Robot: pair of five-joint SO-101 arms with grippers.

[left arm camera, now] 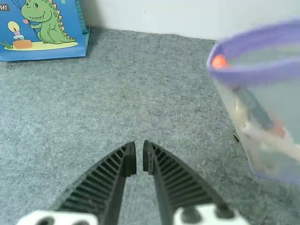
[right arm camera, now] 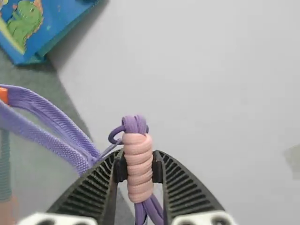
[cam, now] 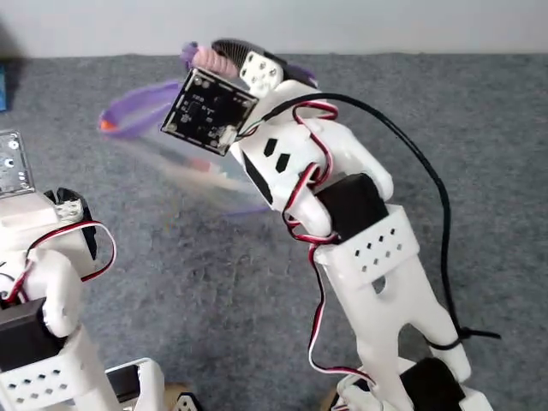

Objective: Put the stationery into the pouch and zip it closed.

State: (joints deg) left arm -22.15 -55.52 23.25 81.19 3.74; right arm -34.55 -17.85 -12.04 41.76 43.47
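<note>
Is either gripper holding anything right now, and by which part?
The right gripper clamps the pouch by its pink-wrapped purple pull cord; the left gripper holds nothing.

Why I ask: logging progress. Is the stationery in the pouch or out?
In: blurred stationery shows through the clear pouch, held by its cord in the right hand.

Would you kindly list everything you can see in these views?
pouch: one, clear with purple rim, hanging from cord
stationery: count unclear, mixed colours, inside pouch
cord: one, pink and purple, on pouch
tab: one, orange, on pouch rim
box: one, blue with green dinosaur, on table by wall
table: one, grey
wall: one, white, behind table
arms: two, white, side by side
left hand: black, shut, empty, over table
right hand: black, shut on cord
</note>
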